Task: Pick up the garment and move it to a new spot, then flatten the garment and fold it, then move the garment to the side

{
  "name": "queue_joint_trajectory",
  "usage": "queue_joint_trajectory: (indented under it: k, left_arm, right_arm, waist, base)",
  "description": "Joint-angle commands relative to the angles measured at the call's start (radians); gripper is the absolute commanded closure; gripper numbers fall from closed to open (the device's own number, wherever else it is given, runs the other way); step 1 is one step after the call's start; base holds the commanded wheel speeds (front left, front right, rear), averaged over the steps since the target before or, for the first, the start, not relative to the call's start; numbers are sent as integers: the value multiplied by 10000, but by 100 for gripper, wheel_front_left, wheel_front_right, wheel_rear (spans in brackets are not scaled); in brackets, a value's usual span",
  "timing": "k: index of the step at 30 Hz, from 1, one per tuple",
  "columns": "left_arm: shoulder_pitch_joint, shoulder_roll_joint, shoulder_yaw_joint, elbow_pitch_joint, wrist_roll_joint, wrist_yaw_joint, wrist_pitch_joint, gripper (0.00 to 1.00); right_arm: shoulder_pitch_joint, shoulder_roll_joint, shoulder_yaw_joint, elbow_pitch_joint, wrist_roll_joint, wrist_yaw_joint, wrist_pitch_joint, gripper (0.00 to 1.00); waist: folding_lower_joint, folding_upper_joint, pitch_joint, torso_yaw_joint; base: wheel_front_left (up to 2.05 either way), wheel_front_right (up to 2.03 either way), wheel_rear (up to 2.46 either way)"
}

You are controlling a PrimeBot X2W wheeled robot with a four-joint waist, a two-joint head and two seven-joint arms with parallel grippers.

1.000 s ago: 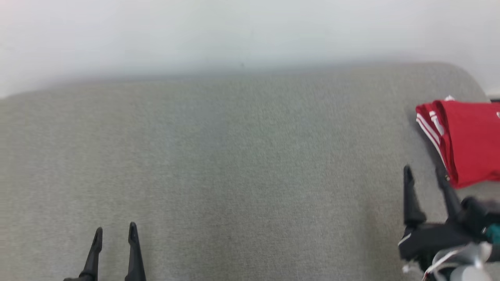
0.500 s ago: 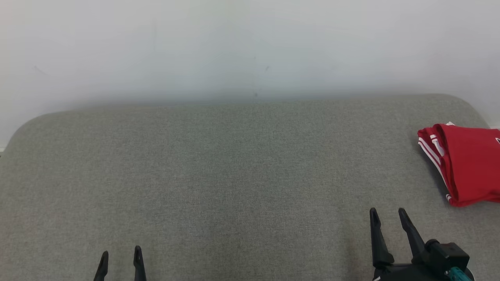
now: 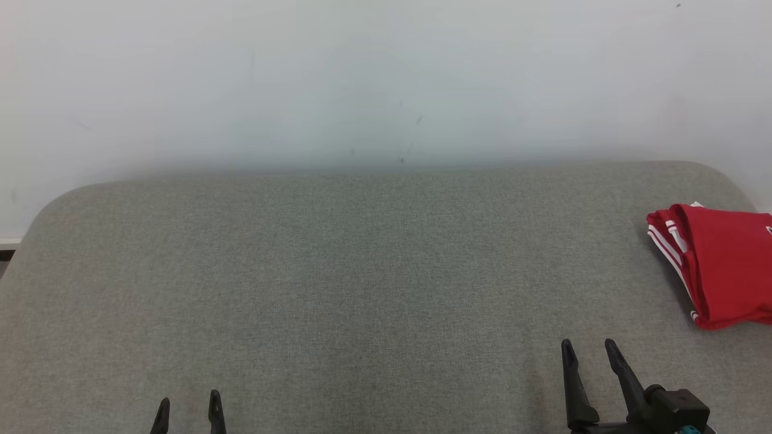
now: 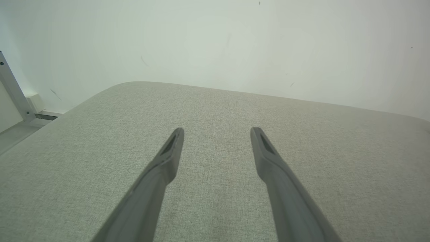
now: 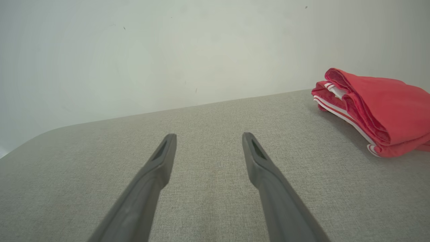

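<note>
Right gripper [image 3: 587, 345] has backed off the folded red white-striped cloth garment [image 3: 724, 265], jaws apart, as on the left gripper [image 3: 189, 399]; task probably finished.

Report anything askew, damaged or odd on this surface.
Nothing stands out. The red garment lies folded at the right end of the grey surface, its white stripes showing. The left claw and right claw are open and empty, apart from it.

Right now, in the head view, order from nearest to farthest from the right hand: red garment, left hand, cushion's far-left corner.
1. red garment, just right of the right hand.
2. left hand, lower left.
3. cushion's far-left corner, upper left.
</note>
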Motion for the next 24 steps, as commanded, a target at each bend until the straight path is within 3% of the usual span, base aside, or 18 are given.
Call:
queue_joint_trajectory:
  k: [1, 17, 18, 24]
  left_arm:
    - [94, -15, -15, 0, 65, -25, -24, 0]
    - [135, -15, 25, -37, -12, -98, -24, 0]
    - [54, -2, 12, -7, 82, -80, 2, 100]
    - [54, -13, 26, 514, -62, -88, 94, 100]
  right_arm:
    - [83, 30, 5, 7, -27, 4, -42, 0]
    - [-4, 32, 58, 98, 335, 4, -146, 0]
    - [-11, 0, 59, 111, 304, 0, -109, 100]
    - [186, 4, 40, 609, 440, 0, 16, 100]
  waist:
    - [1, 0, -4, 10]
    - [1, 0, 71, -53]
    - [2, 0, 71, -53]
    - [1, 0, 75, -53]
  base:
    - [0, 0, 0]
    - [0, 0, 0]
    - [0, 0, 0]
    - [0, 0, 0]
